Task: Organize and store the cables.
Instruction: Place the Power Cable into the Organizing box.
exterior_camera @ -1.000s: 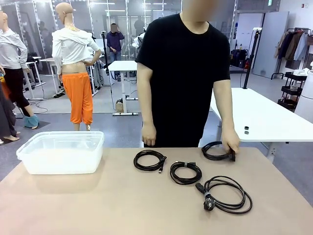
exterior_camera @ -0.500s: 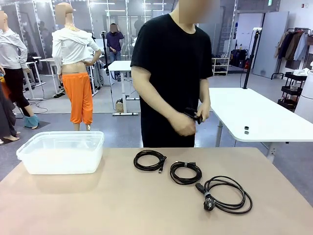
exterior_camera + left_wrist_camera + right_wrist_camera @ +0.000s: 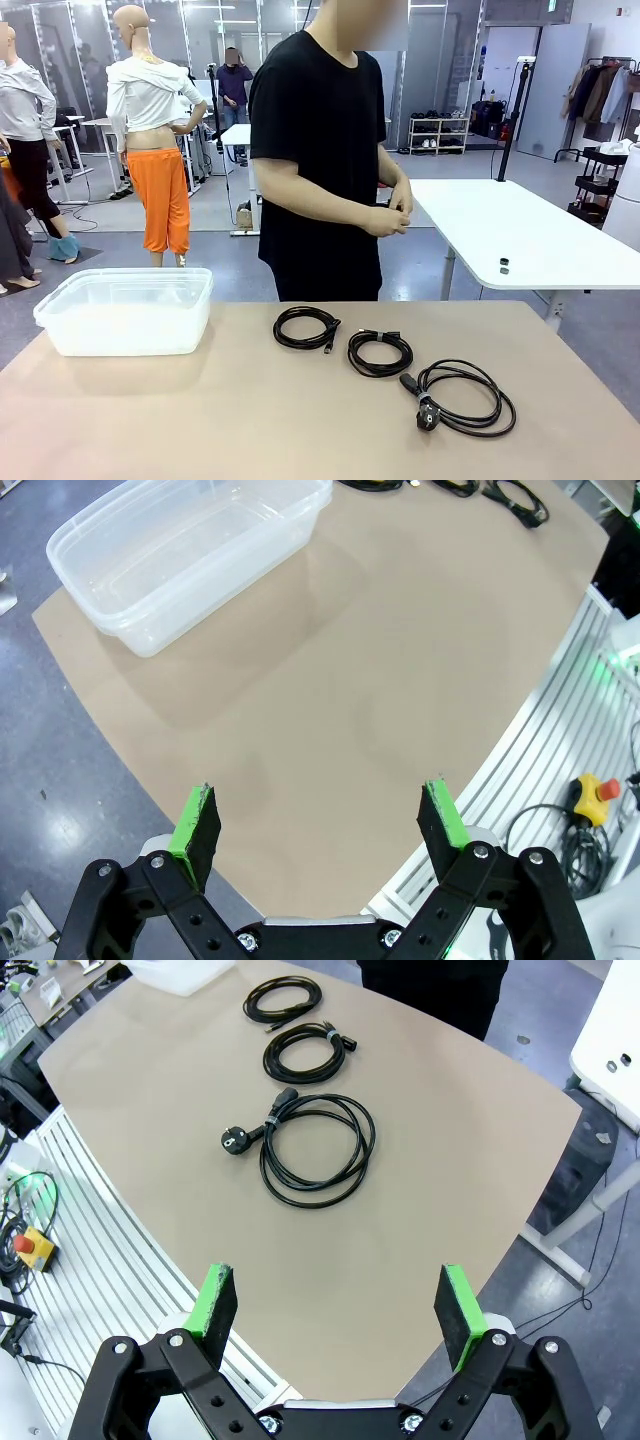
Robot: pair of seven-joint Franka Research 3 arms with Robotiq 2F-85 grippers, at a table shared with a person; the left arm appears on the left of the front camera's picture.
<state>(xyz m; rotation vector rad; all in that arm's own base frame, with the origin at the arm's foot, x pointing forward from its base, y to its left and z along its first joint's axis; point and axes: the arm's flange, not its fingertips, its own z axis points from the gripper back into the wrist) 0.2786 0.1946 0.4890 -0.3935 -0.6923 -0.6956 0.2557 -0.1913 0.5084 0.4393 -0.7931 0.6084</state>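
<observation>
Black cables [image 3: 308, 1052] are lying as three round coils on the right half of the desk [image 3: 200, 420], running in a slanting row from the middle of the far edge toward the near right corner. The far coil [image 3: 306, 327] is sitting tight and small. The middle coil [image 3: 380, 352] is showing a small band across its top. The loose coil [image 3: 465, 397], widest of the three, is spreading nearest the right side with its plug [image 3: 427, 415] pointing back toward the near edge.

The right tool [image 3: 337, 1290] is hanging released, green pads wide apart, over the near right corner, and the loose coil is lying straight ahead of it. This arm is looking the better placed for a first pick. Its jaws would likely need to straddle one strand of the loop rather than the whole ring.

The left tool [image 3: 318, 805] is likewise standing spread and holding nothing, over the near left part of the desk. It is closer to the clear plastic tub [image 3: 125, 310] waiting at the far left corner than to any cord.

Beyond the far edge, the person's hands [image 3: 392, 215] are meeting at waist height, and whether they are holding a cord is too small to tell
</observation>
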